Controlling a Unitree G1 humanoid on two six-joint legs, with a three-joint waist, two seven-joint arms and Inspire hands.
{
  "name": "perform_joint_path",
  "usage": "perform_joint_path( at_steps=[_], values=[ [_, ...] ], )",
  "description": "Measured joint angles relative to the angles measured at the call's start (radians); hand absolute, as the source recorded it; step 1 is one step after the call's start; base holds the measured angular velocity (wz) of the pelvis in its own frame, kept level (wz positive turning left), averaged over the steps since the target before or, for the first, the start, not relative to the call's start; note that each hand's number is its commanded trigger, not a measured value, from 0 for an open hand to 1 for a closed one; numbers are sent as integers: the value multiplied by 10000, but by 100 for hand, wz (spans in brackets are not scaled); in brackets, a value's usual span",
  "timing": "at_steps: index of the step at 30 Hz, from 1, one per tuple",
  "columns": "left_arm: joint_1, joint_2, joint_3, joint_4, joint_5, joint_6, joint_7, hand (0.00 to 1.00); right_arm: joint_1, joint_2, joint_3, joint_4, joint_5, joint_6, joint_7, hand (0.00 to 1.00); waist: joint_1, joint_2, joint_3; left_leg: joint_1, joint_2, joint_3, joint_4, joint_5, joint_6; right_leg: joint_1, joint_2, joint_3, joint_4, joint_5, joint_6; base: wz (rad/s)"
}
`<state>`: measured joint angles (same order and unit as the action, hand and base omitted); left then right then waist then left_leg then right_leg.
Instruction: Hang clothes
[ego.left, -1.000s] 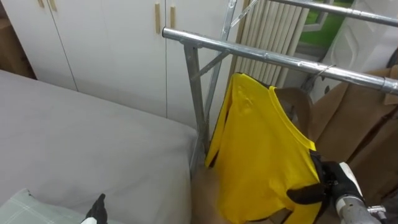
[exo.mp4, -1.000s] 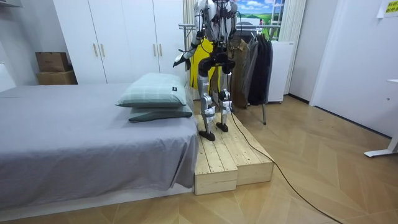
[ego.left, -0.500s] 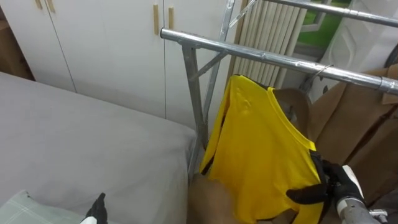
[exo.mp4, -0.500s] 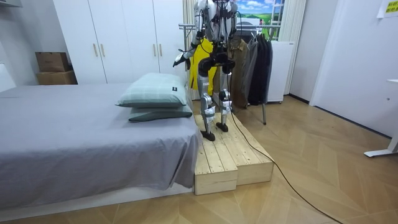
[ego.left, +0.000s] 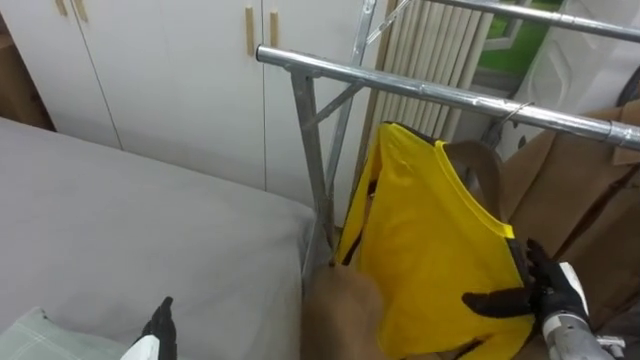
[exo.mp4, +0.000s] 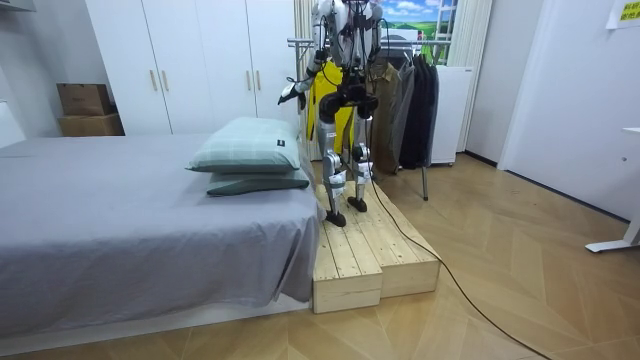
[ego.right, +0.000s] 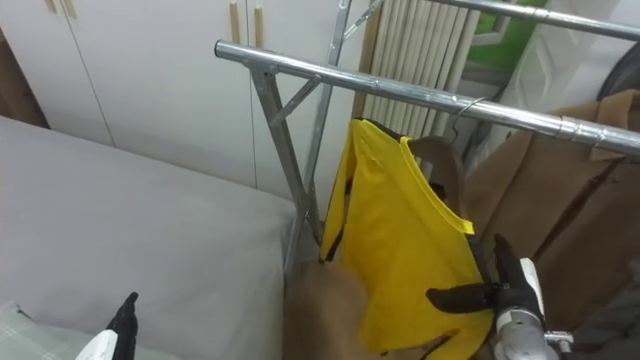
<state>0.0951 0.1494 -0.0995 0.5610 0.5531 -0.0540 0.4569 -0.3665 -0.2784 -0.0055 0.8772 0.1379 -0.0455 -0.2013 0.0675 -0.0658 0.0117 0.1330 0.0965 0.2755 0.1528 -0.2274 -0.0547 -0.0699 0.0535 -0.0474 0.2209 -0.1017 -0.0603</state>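
fingers (ego.left: 490, 299) of right hand (ego.left: 552, 290) splayed straight, touching hanging yellow shirt (ego.left: 430, 240) edge, left hand (ego.left: 160, 325) low

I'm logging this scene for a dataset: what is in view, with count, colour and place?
yellow fabric garment: one, yellow, hanging from the rail
silver metal clothes rail: one, silver, past the bed's end
brown coat: one, brown, on the rail, right of the garment
dark hanging clothes: several, dark, further along the rail
white wardrobe: one, white, behind the bed
grey bed: one, grey, on the robot's left
pillows: two, pale green on dark green, on the bed
wooden platform: one, pale, under the robot
cardboard boxes: two, brown, beside the wardrobe
right robot hand: black, open, against the garment's right edge
left robot hand: black, over the bed
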Motion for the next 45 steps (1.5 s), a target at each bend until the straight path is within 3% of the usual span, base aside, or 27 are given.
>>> perform_joint_path(
  at_steps=[14, 23, 30, 37, 39, 45],
  values=[
    [58, -16, -246, 2, -19, 1, 424, 0, 153, 26, 27, -1431, 2646, 4, -337, 0, -196, 44, -33, 17, -3, 219, -8, -1, 0, -40, 32, 182, -3, 5, 3, -3],
    [59, -17, -219, 2, -55, 1, 773, 0, 781, 157, 27, -2707, 2399, 3, -798, 0, -602, 56, -49, 30, 1, 267, -7, -1, 0, -39, 45, 219, -9, 7, 5, 0],
    [89, -17, -224, 23, -141, -77, 821, 0, 1264, 182, 37, -3665, 2032, -193, -1392, 0, -614, 154, -108, 131, 17, 418, -7, -1, 0, -15, 95, 368, 8, 13, -2, -7],
    [140, -13, -232, 23, -405, -207, 816, 0, 1996, 371, 32, -4245, 1030, -350, -2093, 0, -660, 208, -107, 163, 23, 534, -7, -1, 0, -29, 133, 492, 14, 13, -3, -5],
    [163, 2, -231, 27, -411, -384, 819, 0, 2466, 407, 32, -4243, 830, -625, -2133, 0, -665, 231, -94, 179, 27, 533, -8, -1, 0, -1, 130, 485, 0, 13, -2, 0],
    [184, 8, -214, 231, -408, -526, 867, 0, 3270, 583, 36, -3970, 832, -693, -2129, 0, -852, 475, 6, 164, 12, 526, -18, -2, 0, -22, 111, 485, 4, 12, 0, 0]
  ],
)
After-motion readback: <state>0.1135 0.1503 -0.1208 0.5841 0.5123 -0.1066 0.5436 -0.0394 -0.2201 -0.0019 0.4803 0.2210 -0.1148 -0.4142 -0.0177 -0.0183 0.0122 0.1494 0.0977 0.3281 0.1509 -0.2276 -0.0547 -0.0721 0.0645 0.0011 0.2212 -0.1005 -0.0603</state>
